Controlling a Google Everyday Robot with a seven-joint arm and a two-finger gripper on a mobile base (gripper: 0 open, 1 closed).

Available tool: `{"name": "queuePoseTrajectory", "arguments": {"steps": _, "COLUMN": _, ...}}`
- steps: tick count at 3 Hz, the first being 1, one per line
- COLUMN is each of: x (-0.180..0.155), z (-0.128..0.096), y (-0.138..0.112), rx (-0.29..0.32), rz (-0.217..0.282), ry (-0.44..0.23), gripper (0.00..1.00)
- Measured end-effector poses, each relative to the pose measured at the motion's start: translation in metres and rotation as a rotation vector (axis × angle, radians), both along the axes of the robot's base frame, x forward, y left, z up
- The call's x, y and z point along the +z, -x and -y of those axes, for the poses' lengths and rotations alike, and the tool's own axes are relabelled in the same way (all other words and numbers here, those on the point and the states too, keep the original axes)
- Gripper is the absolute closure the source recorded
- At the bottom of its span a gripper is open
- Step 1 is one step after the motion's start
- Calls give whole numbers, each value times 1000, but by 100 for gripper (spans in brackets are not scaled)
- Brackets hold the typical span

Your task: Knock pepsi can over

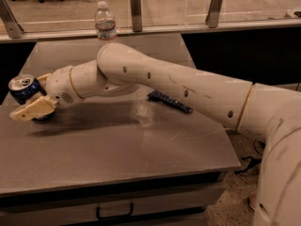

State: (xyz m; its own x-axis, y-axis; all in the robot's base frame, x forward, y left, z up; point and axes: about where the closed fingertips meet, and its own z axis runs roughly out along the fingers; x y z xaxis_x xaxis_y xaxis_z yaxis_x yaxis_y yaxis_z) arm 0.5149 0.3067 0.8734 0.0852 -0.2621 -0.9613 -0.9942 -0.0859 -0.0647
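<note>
Camera view: I have the tool (28,97) at the left edge of the surface (117,142), fingers half open, the pepsi can (22,86) standing between them.

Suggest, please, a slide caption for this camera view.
The robot's half-open gripper straddles the dark blue aluminium pepsi can at the grey table's left edge, a clear plastic water bottle behind.

Cream arm (188,91), dark holes, tan end effector (27,100) at its tip.
</note>
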Motion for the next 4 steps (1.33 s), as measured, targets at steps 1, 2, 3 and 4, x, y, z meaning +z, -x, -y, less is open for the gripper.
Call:
{"name": "queuePoseTrajectory", "arguments": {"steps": 1, "x": 10, "z": 1, "y": 1, "rx": 46, "rz": 63, "ry": 100, "gripper": 65}}
{"name": "queuePoseTrajectory", "arguments": {"steps": 2, "x": 32, "z": 8, "y": -2, "rx": 90, "rz": 168, "ry": 282, "gripper": 88}}
{"name": "queuePoseTrajectory", "arguments": {"steps": 3, "x": 26, "z": 26, "y": -13, "rx": 117, "rz": 246, "ry": 514, "gripper": 100}}
{"name": "queuePoseTrajectory", "arguments": {"steps": 4, "x": -4, "z": 59, "y": -21, "rx": 179, "rz": 295, "ry": 758, "gripper": 100}}
